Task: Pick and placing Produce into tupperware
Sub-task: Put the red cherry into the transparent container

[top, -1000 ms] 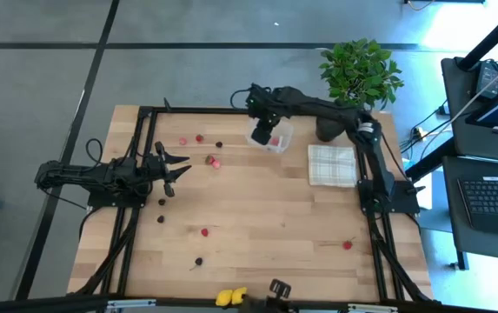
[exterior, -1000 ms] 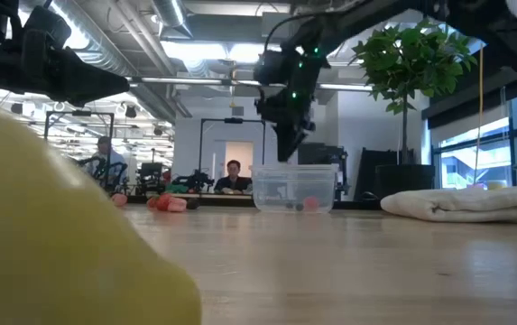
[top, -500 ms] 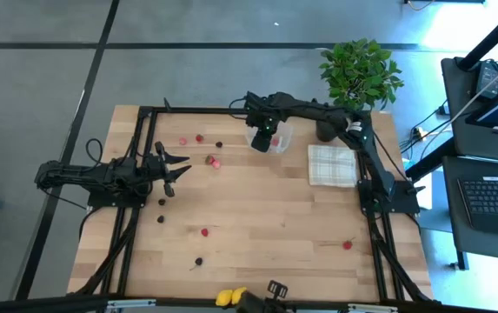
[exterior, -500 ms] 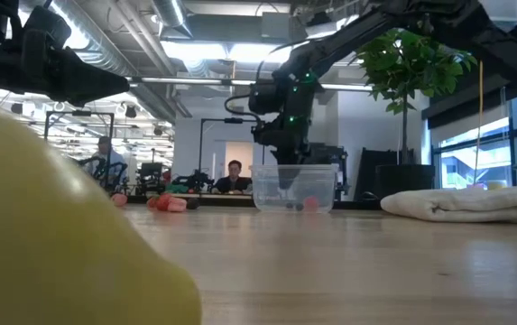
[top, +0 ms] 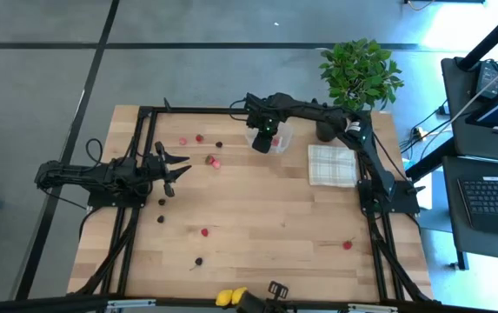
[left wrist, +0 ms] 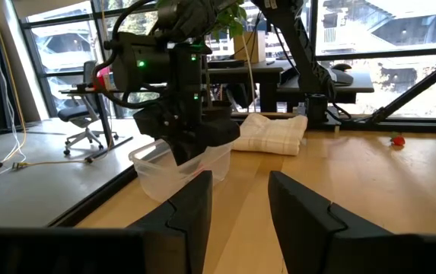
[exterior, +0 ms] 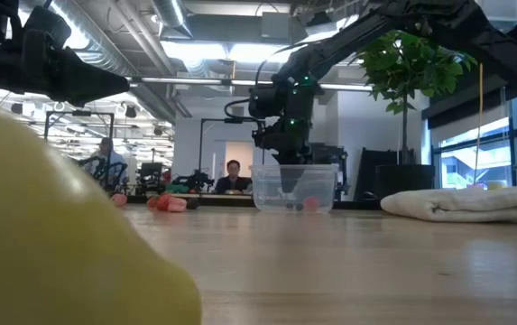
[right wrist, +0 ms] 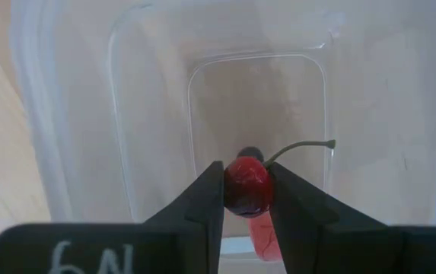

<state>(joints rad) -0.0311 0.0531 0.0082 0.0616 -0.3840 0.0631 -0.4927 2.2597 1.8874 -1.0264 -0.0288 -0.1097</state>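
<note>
You have the right gripper (right wrist: 246, 199) with its fingers clenched on a red cherry (right wrist: 246, 186) directly above the clear tub (right wrist: 81, 114), ready to drop it in, while the left gripper (left wrist: 237, 205) waits with fingers parted.

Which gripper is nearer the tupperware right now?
Right. The right gripper is over the tupperware, clamping a red cherry above its inside. The left gripper waits far across the table, open.

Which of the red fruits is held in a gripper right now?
The stemmed red cherry, pinched by the right gripper over the tupperware.
</note>
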